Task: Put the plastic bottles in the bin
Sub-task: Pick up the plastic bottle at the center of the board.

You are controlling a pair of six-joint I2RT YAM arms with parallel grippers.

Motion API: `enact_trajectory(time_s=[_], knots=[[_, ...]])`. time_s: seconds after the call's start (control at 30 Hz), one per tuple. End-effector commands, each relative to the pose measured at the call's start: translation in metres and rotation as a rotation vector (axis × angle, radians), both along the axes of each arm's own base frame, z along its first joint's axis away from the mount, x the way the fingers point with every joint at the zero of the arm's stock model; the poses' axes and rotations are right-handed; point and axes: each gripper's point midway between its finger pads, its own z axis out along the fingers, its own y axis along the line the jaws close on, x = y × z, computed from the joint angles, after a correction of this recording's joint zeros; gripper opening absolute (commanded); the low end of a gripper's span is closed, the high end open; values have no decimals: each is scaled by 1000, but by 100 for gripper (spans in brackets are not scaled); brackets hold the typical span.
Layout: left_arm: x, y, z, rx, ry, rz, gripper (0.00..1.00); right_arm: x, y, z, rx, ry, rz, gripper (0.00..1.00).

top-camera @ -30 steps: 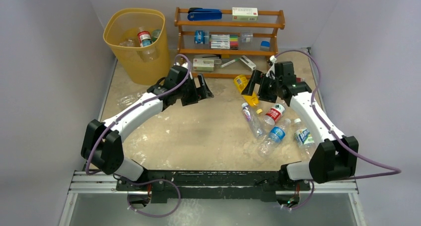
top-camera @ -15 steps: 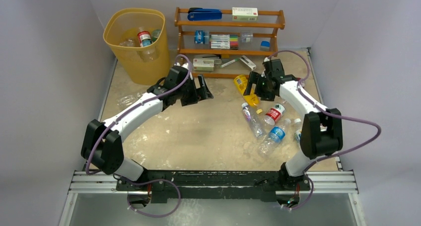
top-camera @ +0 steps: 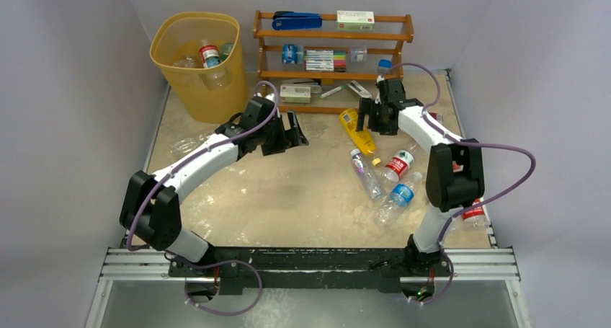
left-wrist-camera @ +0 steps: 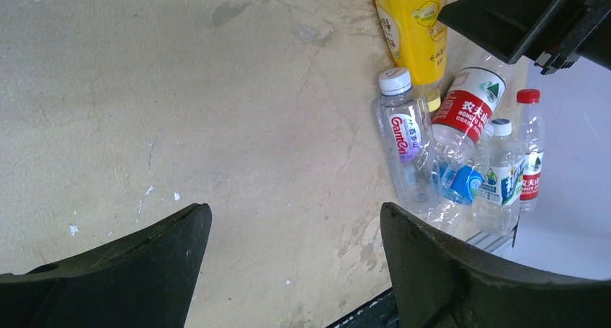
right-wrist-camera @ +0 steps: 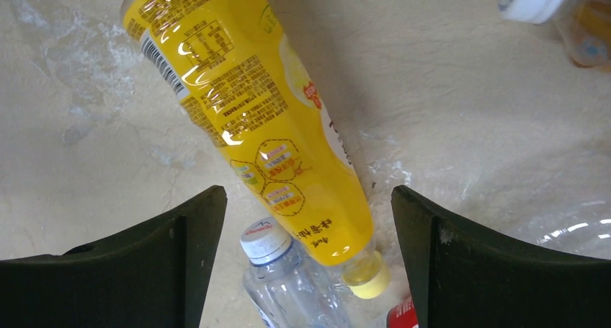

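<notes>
right hand point(right-wrist-camera: 306, 223) open, empty, over yellow bottle point(right-wrist-camera: 266, 126)

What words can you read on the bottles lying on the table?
"Ganten": on the clear bottle with the white cap.
"农夫山": on the red-label bottle.
The yellow bottle has a barcode and small print, too small to read.
All other labels are too small or blurred to read.
</notes>
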Motion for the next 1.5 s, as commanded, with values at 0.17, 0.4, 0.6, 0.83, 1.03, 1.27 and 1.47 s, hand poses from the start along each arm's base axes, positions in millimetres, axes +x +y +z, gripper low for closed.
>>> enact_trajectory(time_s=[0.17,0.4,0.6,0.83,1.03,1.27,1.47], knots=[[10,-3,8,2,-35,1,87,18,15,1,33,-37,110,86],[10,-3,5,7,-27,2,87,22,14,-15,16,-16,118,86],[9,-3,4,7,-21,5,87,18,16,-26,20,10,134,83],[9,-3,6,0,-24,9,87,16,17,-28,20,15,146,67],[9,-3,9,-7,-28,13,87,21,16,-5,17,-38,140,55],[11,-8,18,-49,-43,18,87,23,17,43,35,-127,131,52],[15,-19,46,-179,-112,37,87,15,30,83,114,-188,180,52]])
